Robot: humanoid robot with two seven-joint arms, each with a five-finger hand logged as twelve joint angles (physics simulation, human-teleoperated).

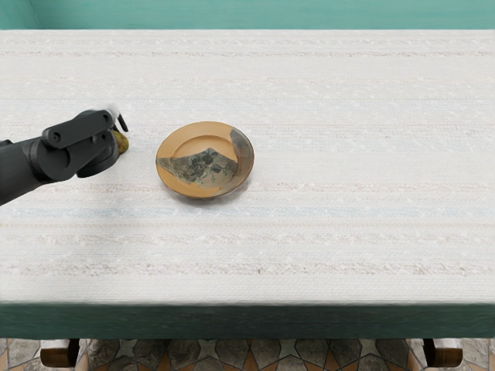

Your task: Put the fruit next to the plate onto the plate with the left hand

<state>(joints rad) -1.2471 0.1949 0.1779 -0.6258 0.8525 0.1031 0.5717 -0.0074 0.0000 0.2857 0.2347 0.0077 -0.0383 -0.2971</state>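
Covering fruit (122,142) just beside plate (203,126) rim, left hand (97,143); grasp unclear; wide tabletop (348,216) beyond.

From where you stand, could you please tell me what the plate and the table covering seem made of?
The plate is probably glazed ceramic: smooth orange-brown rim with a dark mottled pattern. The table covering looks like white woven cloth: matte, with faint ribbed stripes.

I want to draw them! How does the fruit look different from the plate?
The plate is orange-brown with a dark grey pattern; the fruit looks yellowish-green. The plate shows whole, while the fruit is mostly hidden by the left robot hand. The plate looks far wider than the peeking bit of fruit. Both are over the white table, side by side.
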